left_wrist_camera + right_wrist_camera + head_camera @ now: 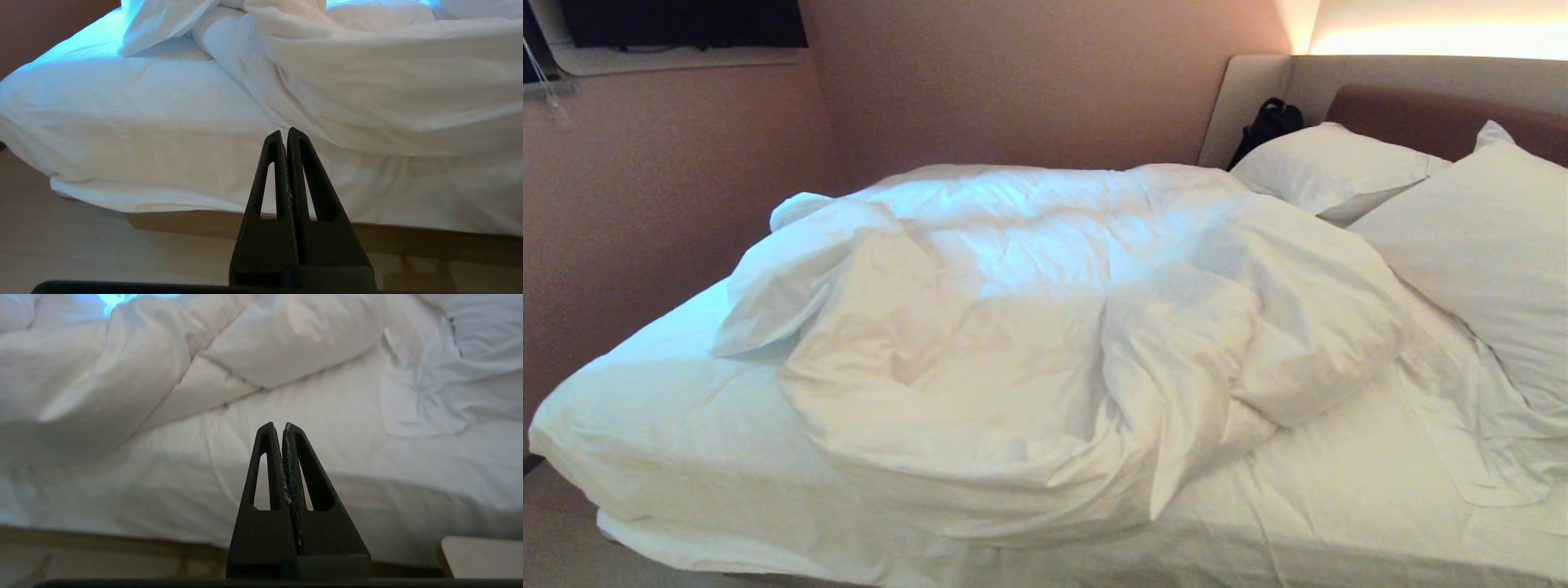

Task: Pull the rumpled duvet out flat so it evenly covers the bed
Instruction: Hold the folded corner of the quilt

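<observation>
One wide bed (1339,506), white fitted sheet (670,425) bare along near edge and foot end, tan wooden base (184,222) visible below in left wrist view. Heaped across middle of mattress: duvet (1029,327), puffy and wrinkled, bunched into thick folds, one corner flopped toward foot end, near side and head end of sheet left uncovered. Two white pillows (1327,167) (1486,245) at head end, against padded beige-and-brown headboard (1437,114). Black bag (1267,122) wedged in corner beside farther pillow. Left end effector (285,134) low beside bed, fingers pressed together, empty, pointing at sheet edge just below duvet. Right end effector (278,426) likewise low beside bed, fingers together, empty, aimed at bare sheet near duvet's fold.
</observation>
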